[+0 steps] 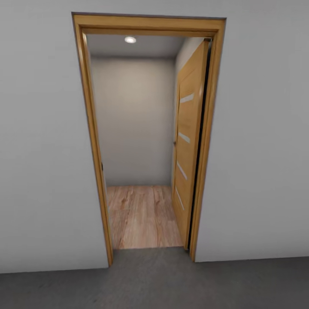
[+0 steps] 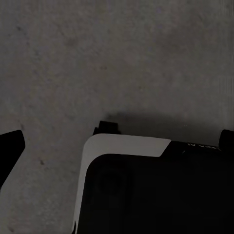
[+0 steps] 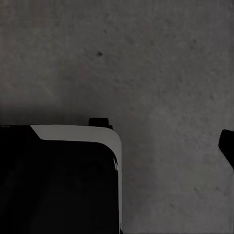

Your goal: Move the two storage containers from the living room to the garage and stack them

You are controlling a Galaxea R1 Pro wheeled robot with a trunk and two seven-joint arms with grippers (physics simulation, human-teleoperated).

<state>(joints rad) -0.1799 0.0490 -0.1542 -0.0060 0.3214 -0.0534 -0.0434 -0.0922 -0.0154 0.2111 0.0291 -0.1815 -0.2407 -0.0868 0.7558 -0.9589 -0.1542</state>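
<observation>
I am parked on the dark grey concrete floor (image 1: 154,283), squared up to an open doorway (image 1: 146,137) in a white wall (image 1: 43,150). The oak frame (image 1: 92,141) is narrow, so I read this lineup as deliberate: centred on the gap so the base can pass straight through. The panelled door (image 1: 186,146) is swung inward against the right side of the passage, leaving the opening free. Beyond the threshold the surface changes to light wood planks (image 1: 141,214), ending at a plain far wall under a ceiling spotlight (image 1: 130,39).

The two storage containers are not in sight from here. Judging by the concrete under me and the planks ahead, I take it I am on the garage side looking toward the house, so a container presumably lies somewhere past this passage.

The head camera gives me the doorway and the route. The wrist cameras look down instead: each has speckled concrete and a corner of the robot's black-and-white base (image 2: 126,146) (image 3: 78,132), which suggests both arms hang low at the sides, tucked for travel. A dark sliver at the edge of each wrist picture may be a fingertip, but I cannot tell whether either pincer is open or closed, and nothing orange-red appears near them.
</observation>
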